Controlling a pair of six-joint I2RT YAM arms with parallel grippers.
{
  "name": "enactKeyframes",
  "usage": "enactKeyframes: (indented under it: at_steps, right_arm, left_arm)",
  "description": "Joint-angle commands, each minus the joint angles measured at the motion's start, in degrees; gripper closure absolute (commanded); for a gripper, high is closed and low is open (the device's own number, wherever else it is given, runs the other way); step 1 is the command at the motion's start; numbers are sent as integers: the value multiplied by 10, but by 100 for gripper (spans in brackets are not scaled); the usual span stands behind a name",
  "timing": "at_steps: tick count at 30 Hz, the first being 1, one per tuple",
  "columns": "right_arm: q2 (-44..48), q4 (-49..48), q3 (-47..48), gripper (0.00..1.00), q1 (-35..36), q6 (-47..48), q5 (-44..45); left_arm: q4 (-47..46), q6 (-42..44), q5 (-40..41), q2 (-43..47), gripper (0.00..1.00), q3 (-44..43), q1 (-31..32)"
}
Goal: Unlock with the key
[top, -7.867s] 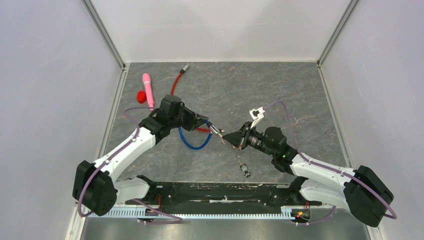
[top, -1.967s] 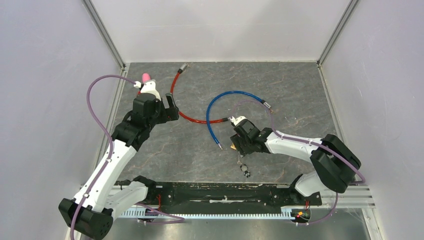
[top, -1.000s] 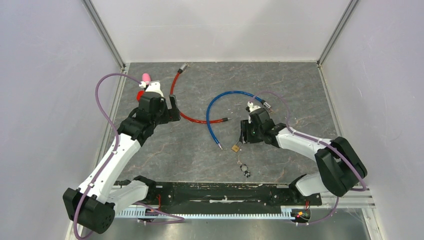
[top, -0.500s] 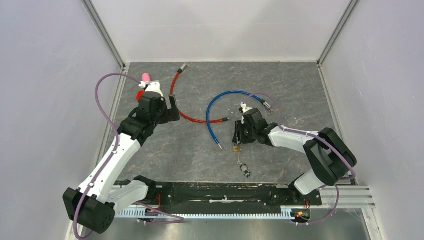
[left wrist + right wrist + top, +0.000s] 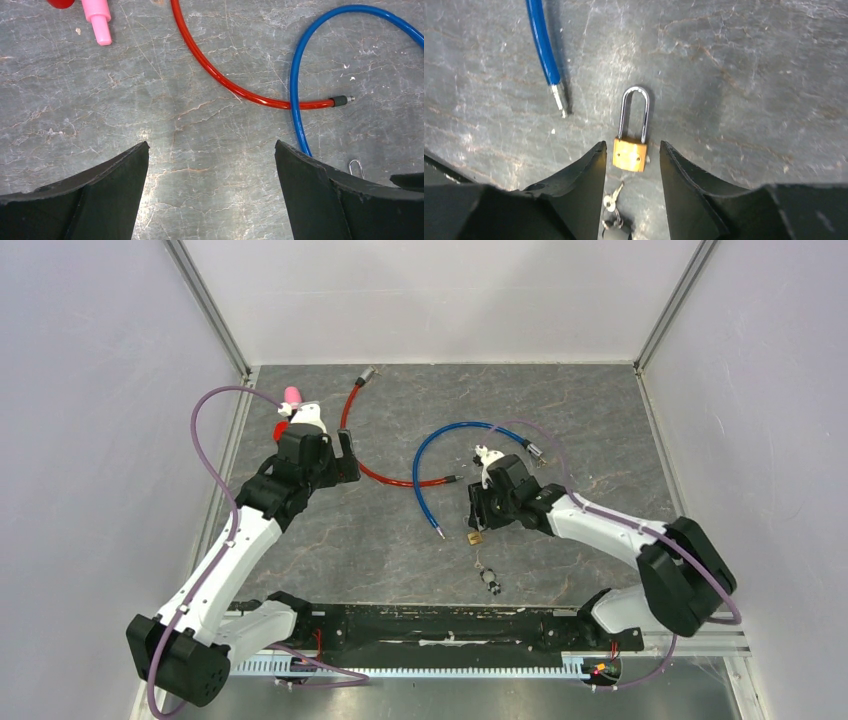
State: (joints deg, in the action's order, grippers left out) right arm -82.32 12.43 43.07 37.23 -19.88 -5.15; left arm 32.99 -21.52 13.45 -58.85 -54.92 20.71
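A small brass padlock (image 5: 629,154) lies flat on the grey table, with both legs of its silver shackle (image 5: 634,115) running into the body. My right gripper (image 5: 632,145) is down over it, open, one fingertip on each side of the brass body with a small gap on both sides. The key (image 5: 613,200) on its ring lies loose just in front of the lock, between the fingers. From above, the padlock (image 5: 473,537) is under the right gripper (image 5: 477,518) and the key (image 5: 490,580) is nearer the arm bases. My left gripper (image 5: 211,144) is wide open and holds nothing, over bare table at the left.
A blue cable (image 5: 417,470) curves past the padlock, its metal end (image 5: 559,97) lying to the lock's left. A red cable (image 5: 390,481) crosses it. A pink marker (image 5: 292,395) and a red cap (image 5: 281,430) lie at the far left beside the left arm.
The right gripper has swung left and down from beside the padlock to straddle it, with its jaws a little narrower. The left arm has stayed still over the last second.
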Motion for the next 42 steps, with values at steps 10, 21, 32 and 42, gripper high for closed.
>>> enactKeyframes:
  at_steps: [10,21,32,42]
  right_arm:
    - [99,92,-46,53,87,-27,39]
    - [27,83,-49,55,147,-44,82]
    - [-1,118,-33,58,198,-34,131]
    - [-36,174,-7,78,252,-21,194]
  left_arm:
    - [-11,22,9,-11,1,2,-2]
    - [-7,1,-32,-14,1,-5,-1]
    - [10,-74,-131,-5,1,16,1]
    - [5,-111,-168,13,1,37,9]
